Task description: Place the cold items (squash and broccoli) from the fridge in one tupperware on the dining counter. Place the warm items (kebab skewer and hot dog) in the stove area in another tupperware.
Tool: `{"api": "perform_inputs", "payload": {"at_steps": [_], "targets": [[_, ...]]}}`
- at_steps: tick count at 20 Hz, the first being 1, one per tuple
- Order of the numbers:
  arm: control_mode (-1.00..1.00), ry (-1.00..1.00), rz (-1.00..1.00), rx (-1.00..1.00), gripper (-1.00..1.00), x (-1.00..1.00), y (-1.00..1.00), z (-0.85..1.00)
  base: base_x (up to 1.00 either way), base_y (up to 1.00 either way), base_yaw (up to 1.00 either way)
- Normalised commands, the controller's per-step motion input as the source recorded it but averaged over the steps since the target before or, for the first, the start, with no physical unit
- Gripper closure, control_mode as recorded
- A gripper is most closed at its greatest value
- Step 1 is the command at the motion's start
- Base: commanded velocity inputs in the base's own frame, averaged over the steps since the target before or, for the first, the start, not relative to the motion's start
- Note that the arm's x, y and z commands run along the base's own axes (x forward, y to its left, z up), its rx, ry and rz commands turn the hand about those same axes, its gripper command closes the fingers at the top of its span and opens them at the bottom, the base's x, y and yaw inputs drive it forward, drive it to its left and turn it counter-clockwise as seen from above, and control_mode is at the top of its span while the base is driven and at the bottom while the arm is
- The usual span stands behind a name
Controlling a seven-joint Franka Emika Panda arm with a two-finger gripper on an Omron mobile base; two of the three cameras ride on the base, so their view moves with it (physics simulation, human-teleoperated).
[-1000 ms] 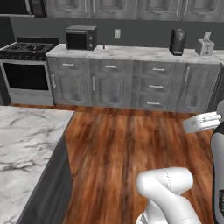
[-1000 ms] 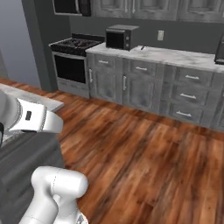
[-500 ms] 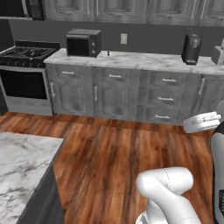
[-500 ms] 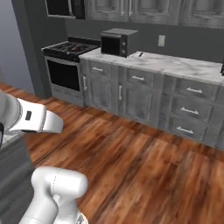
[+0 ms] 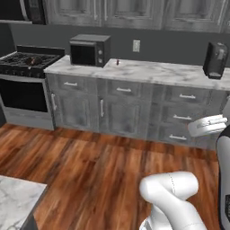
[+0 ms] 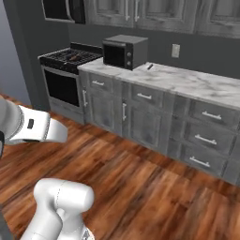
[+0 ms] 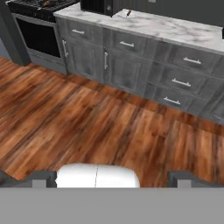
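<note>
Kitchen wall ahead of you, across the wood floor (image 5: 90,166).
You see the stove (image 5: 24,85) far left, a microwave (image 5: 90,50) on the marble counter (image 5: 148,72) beside it, a dark appliance (image 5: 214,60) far right, and a marble corner (image 5: 18,204) near left.

glossy white rounded arm (image 5: 173,191), small dark marks on one link

Wood plank floor (image 5: 90,166), reddish-brown, glossy. Grey base cabinets (image 5: 121,112) with bar handles run along the back wall, topped by a white marble counter (image 5: 148,72). Black stove (image 5: 27,85) with oven door at the counter's left end, range hood (image 6: 63,9) above it. Black microwave (image 5: 90,49) on the counter next to the stove; wall outlet (image 5: 136,45) behind; dark coffee machine (image 5: 214,60) far right. Grey upper cabinets (image 5: 134,13), dark grey wall (image 5: 179,47). Marble island corner (image 5: 18,202) lower left.
</note>
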Motion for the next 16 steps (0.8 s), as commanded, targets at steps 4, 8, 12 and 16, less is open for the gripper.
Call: {"api": "perform_inputs", "payload": {"at_steps": [4,8,12,16], "targets": [[1.00,0.00,0.00,0.00,-1.00,0.00,0.00,0.00,1.00,0.00,0.27],[1.00,0.00,0.00,0.00,-1.00,0.00,0.00,0.00,1.00,-0.05,0.31],[1.00,0.00,0.00,0.00,-1.00,0.00,0.00,0.00,1.00,-0.10,0.33],[1.00,0.00,0.00,0.00,-1.00,0.00,0.00,0.00,1.00,-0.15,0.32]]}}
